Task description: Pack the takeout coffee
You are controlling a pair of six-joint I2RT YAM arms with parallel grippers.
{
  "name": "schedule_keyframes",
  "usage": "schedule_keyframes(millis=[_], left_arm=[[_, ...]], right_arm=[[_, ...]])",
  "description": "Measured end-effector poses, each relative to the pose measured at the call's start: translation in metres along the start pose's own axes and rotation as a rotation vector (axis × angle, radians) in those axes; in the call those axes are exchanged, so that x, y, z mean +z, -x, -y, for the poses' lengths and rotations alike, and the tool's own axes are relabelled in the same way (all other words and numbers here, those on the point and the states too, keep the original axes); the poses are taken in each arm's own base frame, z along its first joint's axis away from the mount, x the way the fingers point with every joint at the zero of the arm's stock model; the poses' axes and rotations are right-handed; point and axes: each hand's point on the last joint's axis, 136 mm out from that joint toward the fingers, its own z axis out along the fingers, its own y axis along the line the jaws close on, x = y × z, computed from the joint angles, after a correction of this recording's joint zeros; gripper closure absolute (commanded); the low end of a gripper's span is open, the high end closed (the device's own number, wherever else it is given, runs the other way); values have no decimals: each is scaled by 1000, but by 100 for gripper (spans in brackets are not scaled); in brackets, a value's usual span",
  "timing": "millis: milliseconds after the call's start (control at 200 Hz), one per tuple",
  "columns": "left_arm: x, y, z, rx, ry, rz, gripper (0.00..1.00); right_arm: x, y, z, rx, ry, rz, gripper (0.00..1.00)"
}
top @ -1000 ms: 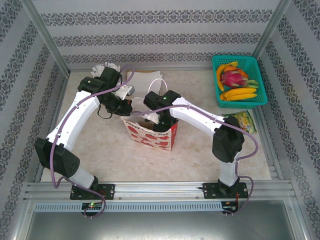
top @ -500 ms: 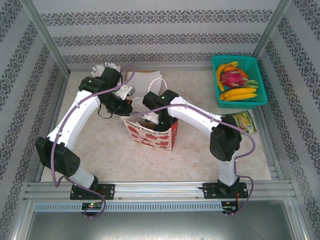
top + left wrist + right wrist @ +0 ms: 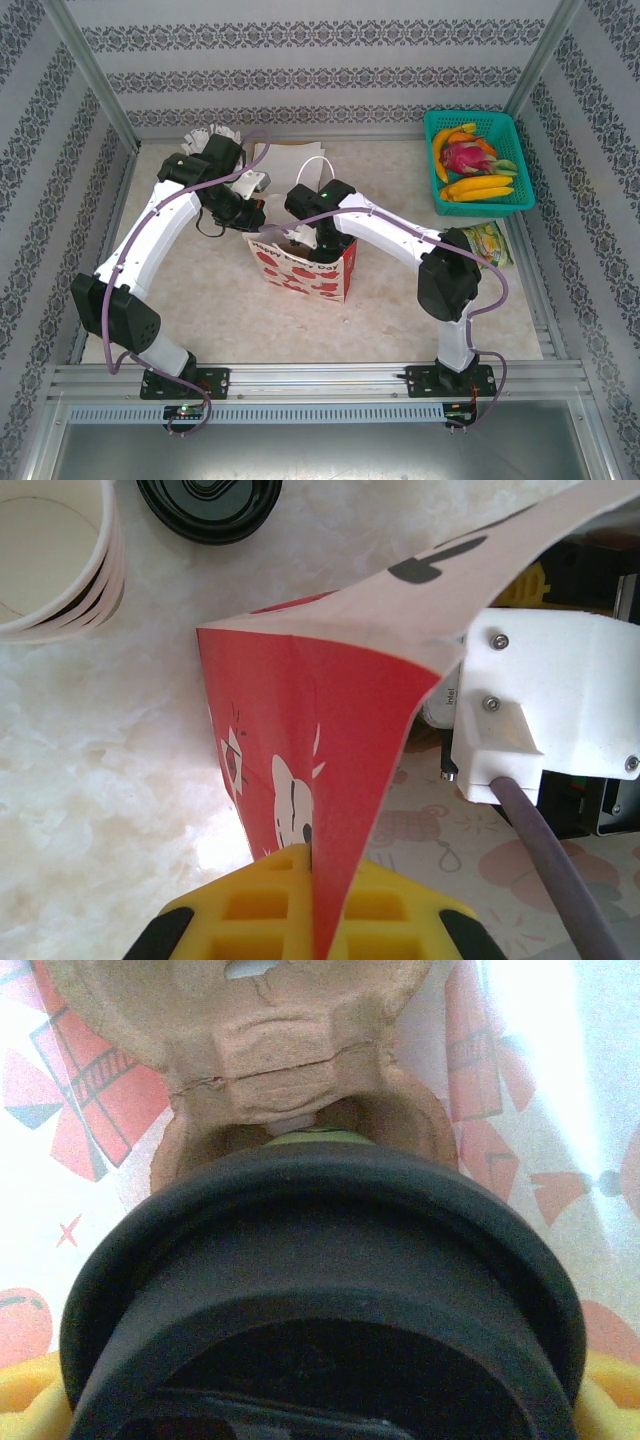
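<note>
Since a second ago the right arm (image 3: pixel 390 232) has pulled its elbow slightly toward the table's (image 3: pixel 220 290) middle, while the bag (image 3: pixel 305 270) has stayed put. That pale, marble-patterned table carries the bag at its middle: smooth paper, white with red prints, mouth up. A teal mesh basket (image 3: pixel 523 165) of bananas (image 3: pixel 475 187) and a pink dragon fruit (image 3: pixel 468 155) sits at the far right corner, with a yellow-green packet (image 3: pixel 490 242) near the right edge. Inside the bag lies a rough brown pulp carrier (image 3: pixel 285 1060) with a rounded pocket. Just over that pocket is the coffee (image 3: pixel 320 1260): a broad, round, matte black lid with a sliver of olive-green cup beyond it. The right claw (image 3: pixel 318 1390) is spread wide around the lid, a yellow finger on each side, gripping it. The left claw (image 3: pixel 315 910) is pressed together on the bag's rim, pulling the paper taut. Beyond the bag stand stacked cups (image 3: pixel 60 570) and a spare lid (image 3: pixel 210 500).
</note>
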Motion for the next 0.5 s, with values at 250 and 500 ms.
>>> schedule_keyframes(millis=[250,500], left_arm=[[0,0,0,0,0,0,100],[1,1,0,1,0,2,100]], right_arm=[[1,-3,2,0,-11,-17,34],[4,-2,2,-1,-9,-25,34]])
